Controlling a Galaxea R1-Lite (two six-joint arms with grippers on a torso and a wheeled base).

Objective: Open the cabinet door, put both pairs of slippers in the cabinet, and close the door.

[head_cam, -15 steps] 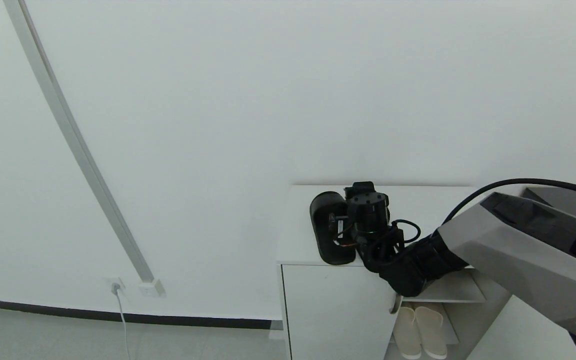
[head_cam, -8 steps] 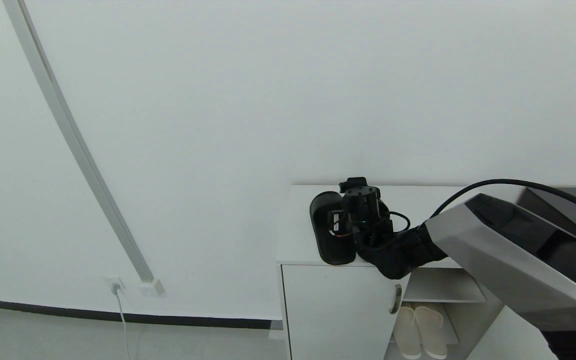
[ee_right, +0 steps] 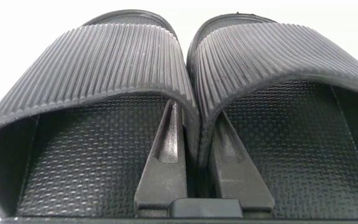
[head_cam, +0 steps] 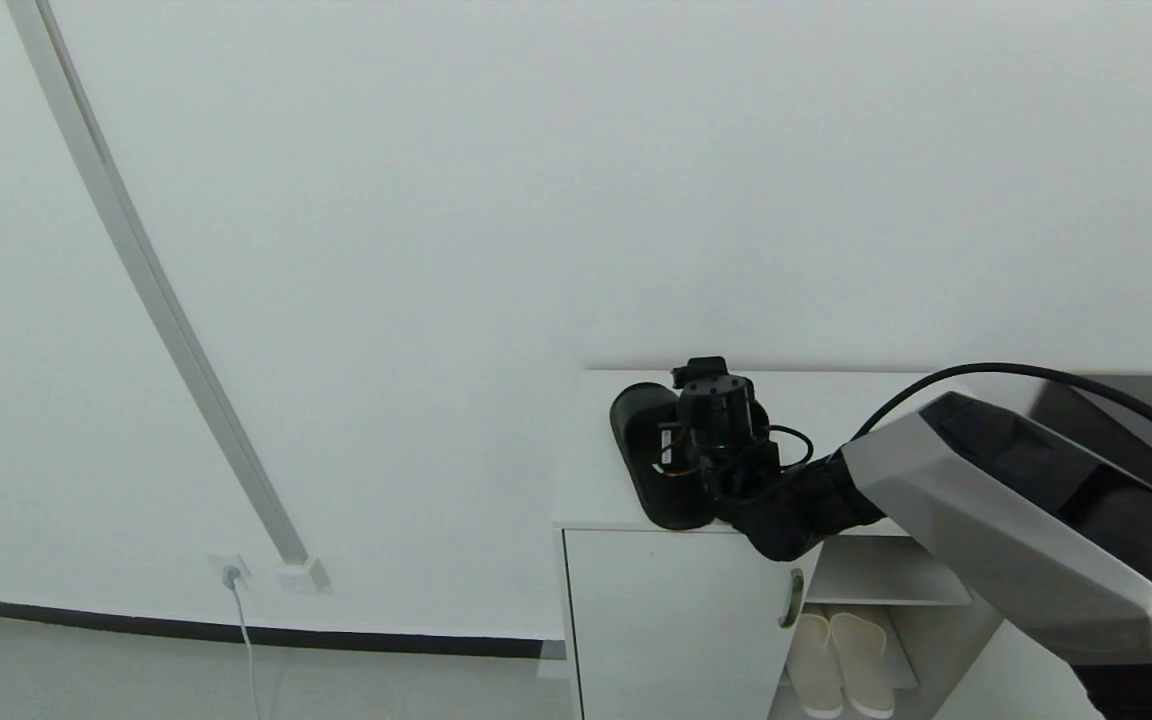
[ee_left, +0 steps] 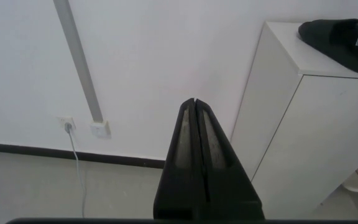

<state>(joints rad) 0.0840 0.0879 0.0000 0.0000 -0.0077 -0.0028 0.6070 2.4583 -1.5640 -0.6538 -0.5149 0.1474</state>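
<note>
Atop the cabinet (head_cam: 666, 620), the black slippers (head_cam: 639, 430) are pinched.
Left of the cabinet the left claw (ee_left: 194, 109) hangs pressed together; at its top's left end the pair lies in line with the right claw (ee_right: 196, 134), a finger under each strap squeezing the inner walls; white slippers (head_cam: 841, 650) sit inside, lower right.

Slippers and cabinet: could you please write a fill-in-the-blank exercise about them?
The black slippers lie on ___ of the cabinet.
The white slippers stand inside the ___.
The left end effector is ___.
The right end effector is shut on the ___ slippers.
Answers: top; cabinet; shut; black.
</note>
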